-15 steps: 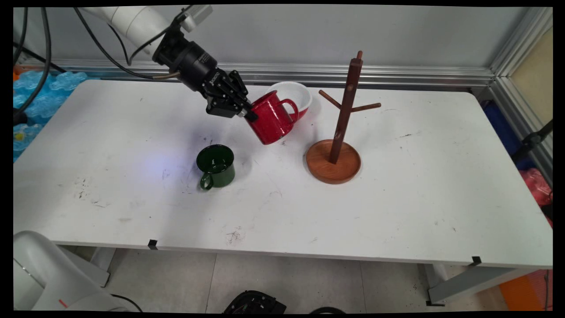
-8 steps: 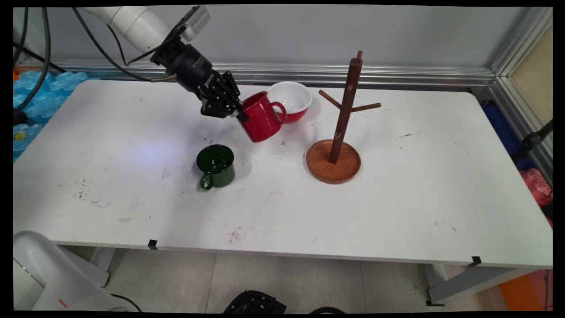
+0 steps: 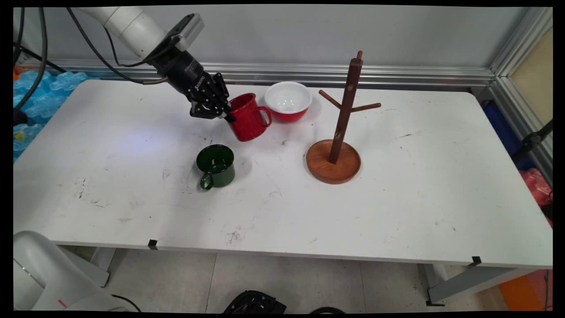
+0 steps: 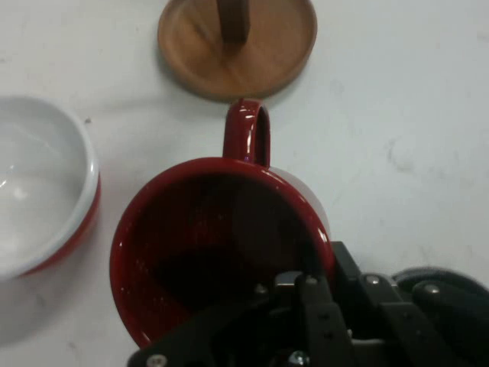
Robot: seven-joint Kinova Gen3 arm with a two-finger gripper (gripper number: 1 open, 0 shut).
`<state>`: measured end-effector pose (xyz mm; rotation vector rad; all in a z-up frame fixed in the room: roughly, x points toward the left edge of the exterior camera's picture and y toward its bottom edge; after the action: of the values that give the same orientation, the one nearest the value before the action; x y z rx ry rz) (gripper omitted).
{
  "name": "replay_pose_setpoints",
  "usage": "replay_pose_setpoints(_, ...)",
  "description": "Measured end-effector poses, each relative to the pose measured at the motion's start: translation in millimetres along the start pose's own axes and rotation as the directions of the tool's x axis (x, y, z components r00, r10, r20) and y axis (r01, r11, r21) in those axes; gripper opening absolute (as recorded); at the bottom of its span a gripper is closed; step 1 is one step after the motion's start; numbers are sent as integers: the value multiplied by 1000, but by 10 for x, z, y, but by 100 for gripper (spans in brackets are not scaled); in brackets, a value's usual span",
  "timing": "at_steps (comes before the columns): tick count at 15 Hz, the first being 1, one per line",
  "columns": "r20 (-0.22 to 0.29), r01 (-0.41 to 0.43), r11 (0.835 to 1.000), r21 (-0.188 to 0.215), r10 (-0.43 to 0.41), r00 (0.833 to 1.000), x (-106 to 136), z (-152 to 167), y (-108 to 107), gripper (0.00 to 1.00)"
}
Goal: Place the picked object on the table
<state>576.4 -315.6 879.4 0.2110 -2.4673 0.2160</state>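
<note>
The end effector (image 3: pixel 226 115) is clamped on the rim of a red enamel mug (image 3: pixel 247 117), one finger inside, carrying it tilted just above the worktop (image 3: pixel 397 198). Its handle faces the wooden mug tree (image 3: pixel 339 132). A red-and-white bowl (image 3: pixel 288 101) sits just beside; a green mug (image 3: pixel 215 165) stands nearer the camera.

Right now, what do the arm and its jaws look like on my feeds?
The arm is glossy white and tubular, with black cables hanging from it. A small grey box sits at the wrist. The gripper is black, a white-lettered cylindrical body ending in jointed linkage.
</note>
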Motion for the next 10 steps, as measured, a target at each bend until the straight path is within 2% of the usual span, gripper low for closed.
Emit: replay_pose_setpoints(10, 96, -131, 991, 16, 129, 987, -112, -44, -65, 0)
